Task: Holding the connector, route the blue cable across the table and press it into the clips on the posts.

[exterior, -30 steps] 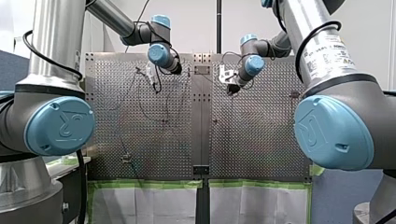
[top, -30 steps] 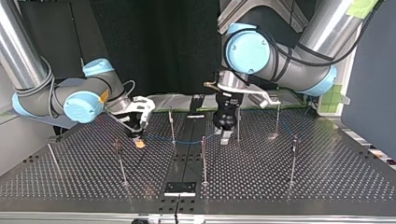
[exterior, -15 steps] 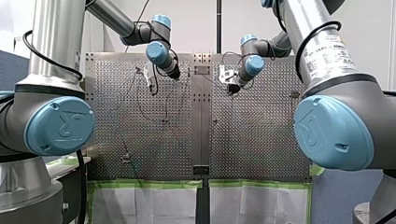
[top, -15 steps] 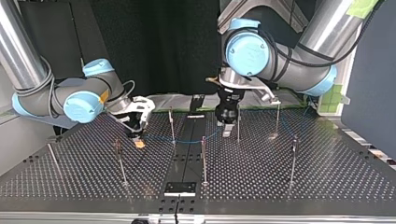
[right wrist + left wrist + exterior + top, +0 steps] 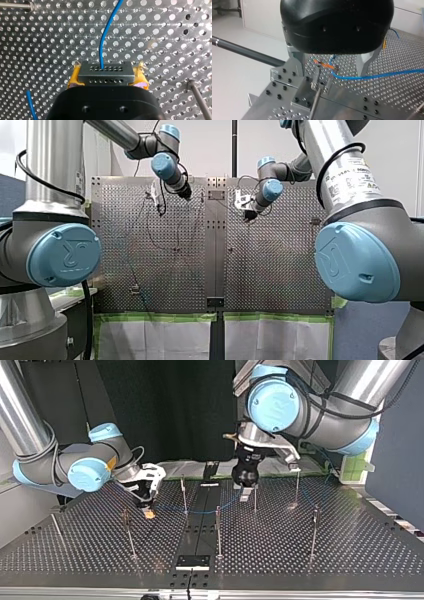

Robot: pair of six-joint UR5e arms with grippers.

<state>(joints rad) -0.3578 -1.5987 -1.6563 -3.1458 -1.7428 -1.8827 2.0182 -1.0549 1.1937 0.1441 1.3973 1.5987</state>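
Plainly the cable [image 5: 105, 37] is thin, light and limp. We judge it will sag wherever it is unsupported and cannot be pushed, only drawn taut. The connector [image 5: 105, 72] is the one rigid part and so the sound place to hold. Our right gripper [image 5: 107, 81] has it clamped between its yellow pads [image 5: 73, 80], low over the table [image 5: 300, 560], with the cable leaving its far face.

For pressing, we would take the cable just beside a clip, where a short span gives least. Too hard a pull might drag the cable out of the connector.

Our left gripper [image 5: 332, 71] is wide and empty, its metal fingers [image 5: 365, 63] standing to either side of a post [image 5: 315, 100] with an orange-tipped clip [image 5: 324, 65].

Only the right wrist view shows the hold on the connector; in the top view it is hidden under the gripper. Only the left wrist view shows the clip close up, with the cable curving down past it and off to one side. Whether it is seated we cannot tell. The top view alone gives the cable's whole course, from our right gripper across the middle of the table toward our left gripper and beyond. In the front view it hardly shows.
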